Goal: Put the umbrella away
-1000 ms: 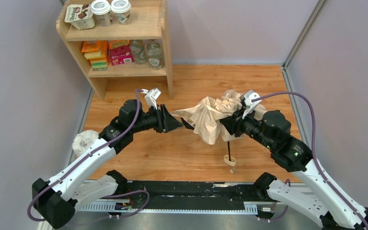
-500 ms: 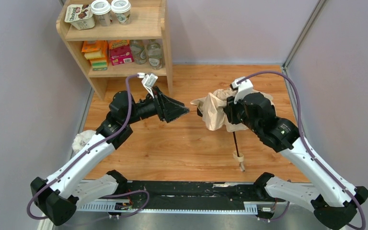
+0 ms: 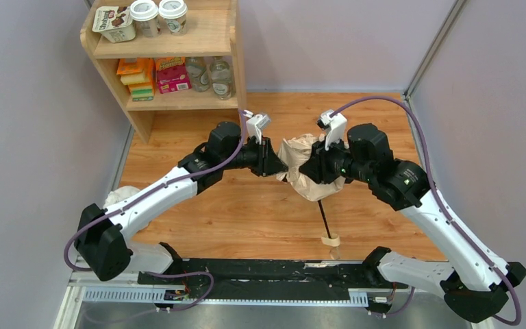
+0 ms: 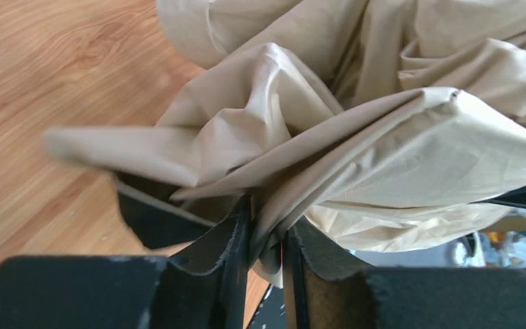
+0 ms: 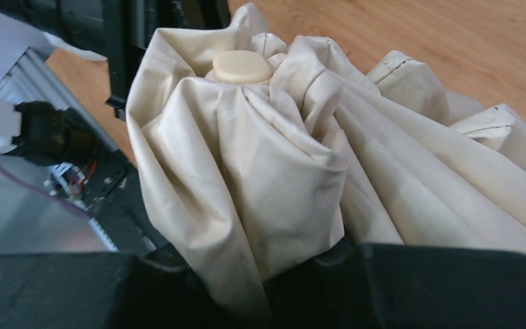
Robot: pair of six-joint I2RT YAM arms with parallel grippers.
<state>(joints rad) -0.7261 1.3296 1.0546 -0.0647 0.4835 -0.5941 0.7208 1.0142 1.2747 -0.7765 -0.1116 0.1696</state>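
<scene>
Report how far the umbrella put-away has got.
Done: the umbrella is collapsed, its canopy a bunched bundle. In hand: the right gripper clamps the fabric below the top cap, and the left gripper pinches a loose fold. Left: the folds hang untidy, the black shaft sticks out toward the wooden handle, and nothing is wrapped or stowed yet.

Plain pale beige umbrella (image 3: 306, 175) canopy, cream cap (image 5: 241, 66), thin black shaft (image 3: 324, 219), pale tan handle (image 3: 329, 240), orange-brown wood-grain counter (image 3: 246, 219), purple cables (image 3: 383, 101), lilac walls (image 3: 41, 103), light wooden shelf (image 3: 240, 62)
</scene>
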